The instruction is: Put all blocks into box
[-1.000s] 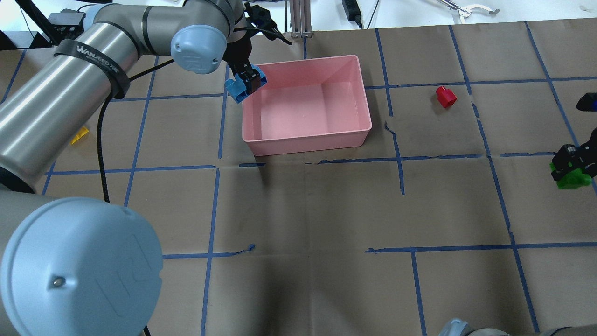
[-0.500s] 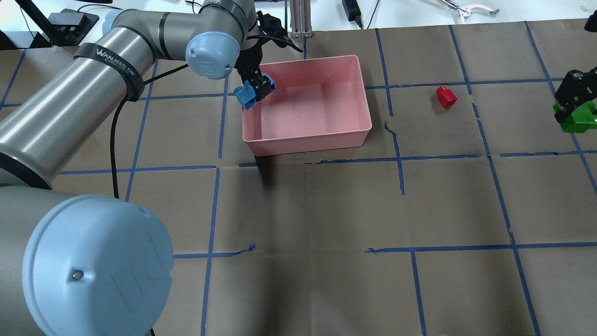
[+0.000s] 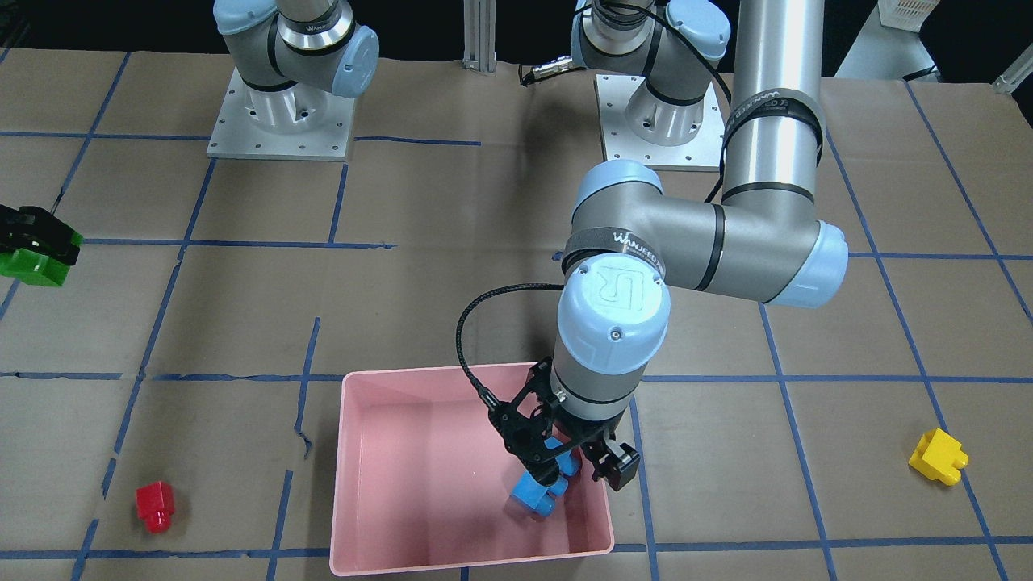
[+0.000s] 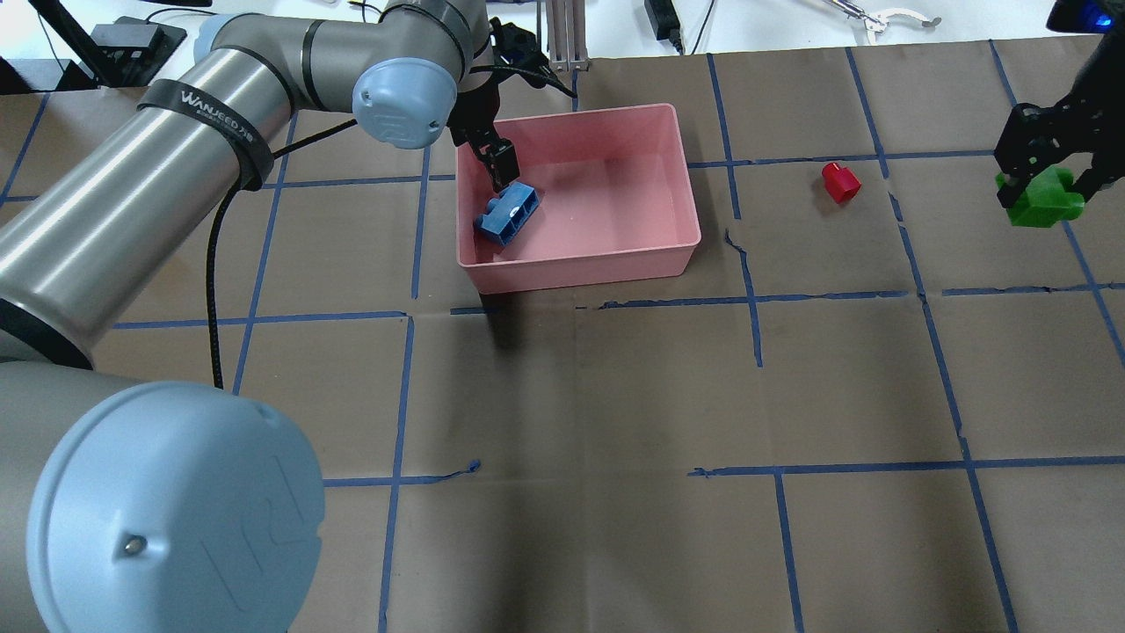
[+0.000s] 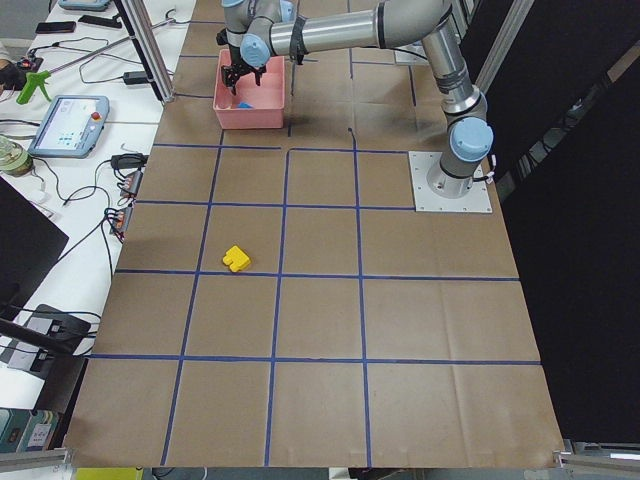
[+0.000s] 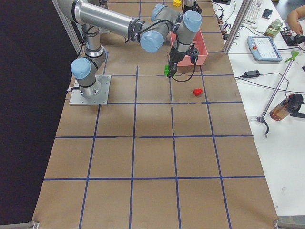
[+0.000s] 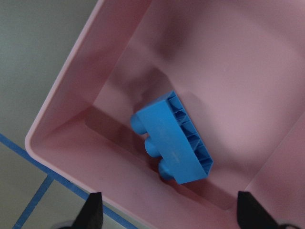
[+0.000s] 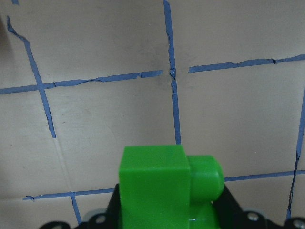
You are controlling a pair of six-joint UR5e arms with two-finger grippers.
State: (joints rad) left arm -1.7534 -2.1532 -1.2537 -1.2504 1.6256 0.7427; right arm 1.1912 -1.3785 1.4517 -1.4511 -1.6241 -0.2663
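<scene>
The pink box (image 4: pixel 580 264) stands at the table's far middle; it also shows in the front view (image 3: pixel 344 476). The light blue brick (image 4: pixel 507 214) lies tilted on the box floor near its left wall, and shows in the left wrist view (image 7: pixel 171 138). My left gripper (image 4: pixel 497 167) hangs open just above it, empty. My right gripper (image 4: pixel 1046 171) is shut on the green brick (image 4: pixel 1041 200), held above the table at the far right; the right wrist view shows the brick (image 8: pixel 167 186). The red brick (image 4: pixel 841 181) sits on the table between box and right gripper. The yellow brick (image 3: pixel 938 457) lies far out on my left.
Brown paper with a blue tape grid covers the table. An aluminium post (image 4: pixel 567 35) stands just behind the box. The left arm's cable (image 3: pixel 468 339) loops over the box's far rim. The arm base plates (image 3: pixel 278 121) sit at the robot's side.
My left gripper moved right over the box and opened; the blue brick dropped onto the box floor. My right gripper carried the green brick farther away and leftward.
</scene>
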